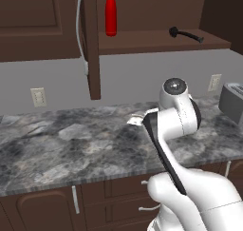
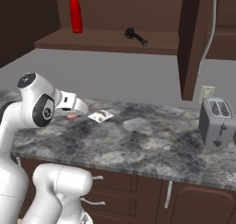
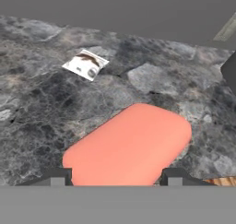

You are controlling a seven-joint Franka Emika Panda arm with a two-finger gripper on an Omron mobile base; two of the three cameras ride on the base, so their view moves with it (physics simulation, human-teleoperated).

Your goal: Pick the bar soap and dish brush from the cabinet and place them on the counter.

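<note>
- Hand view: the bar soap (image 3: 131, 144) is held above the counter (image 3: 41, 108), between the gripper (image 3: 113, 177) tips, which stand wide apart and hold it.
- It looks smooth, hard and slippery, so keep it pinched.
- The dish brush (image 1: 185, 34) waits in the cabinet (image 1: 156, 42).

Lighting even and flat on my feeds, no distinct source. Counter (image 1: 71, 139) evenly lit, no glare. Cabinet (image 2: 115, 15) interior above counter dim. I note coarse, soft rendering throughout; bar soap (image 3: 129, 147) edges above counter blurred in hand view.
</note>
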